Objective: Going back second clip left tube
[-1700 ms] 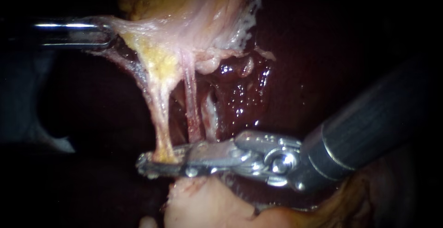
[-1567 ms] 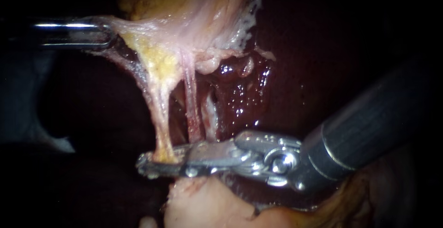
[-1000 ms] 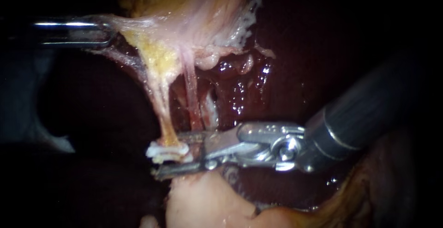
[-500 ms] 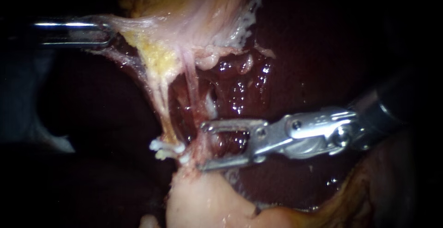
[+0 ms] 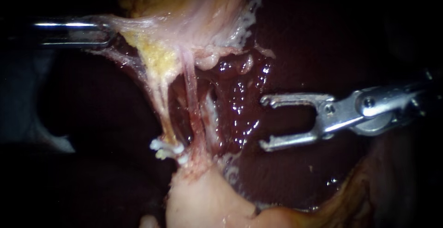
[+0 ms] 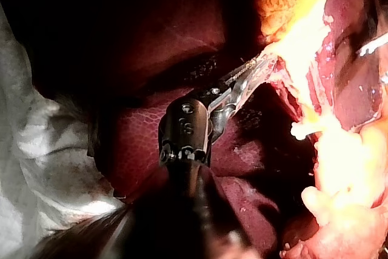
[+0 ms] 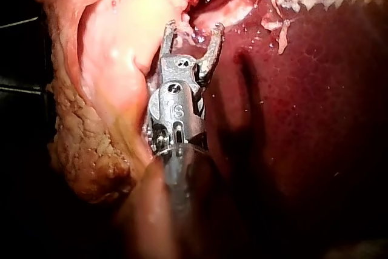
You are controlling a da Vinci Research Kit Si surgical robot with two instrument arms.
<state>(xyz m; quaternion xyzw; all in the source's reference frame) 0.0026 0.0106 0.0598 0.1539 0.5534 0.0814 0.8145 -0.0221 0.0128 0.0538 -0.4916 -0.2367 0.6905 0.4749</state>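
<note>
Two thin tubes run from the gallbladder tissue [image 5: 184,20] down to a pale lump [image 5: 203,200]. The yellowish left tube [image 5: 161,103] carries a white clip [image 5: 166,149] at its lower end. The pink right tube [image 5: 191,99] lies bare beside it. My right instrument [image 5: 264,123] stands to the right of both tubes, over the liver, jaws open and empty; the right wrist view shows the same gap [image 7: 193,28]. My left instrument [image 5: 105,33] is shut on the gallbladder's edge and holds it stretched to the left; in the left wrist view its jaws [image 6: 245,77] clamp pale tissue.
Dark red liver [image 5: 295,48] fills the right side, with a wet raw patch [image 5: 240,94] just right of the tubes. Yellow fatty tissue [image 5: 341,205] lies at the lower right. White cloth [image 6: 36,150] shows beside the left instrument's shaft.
My right instrument's jaws, which were closed around the left tube's lower end, have opened and left a white clip there. The instrument has drawn back to the right. The left instrument has held still.
</note>
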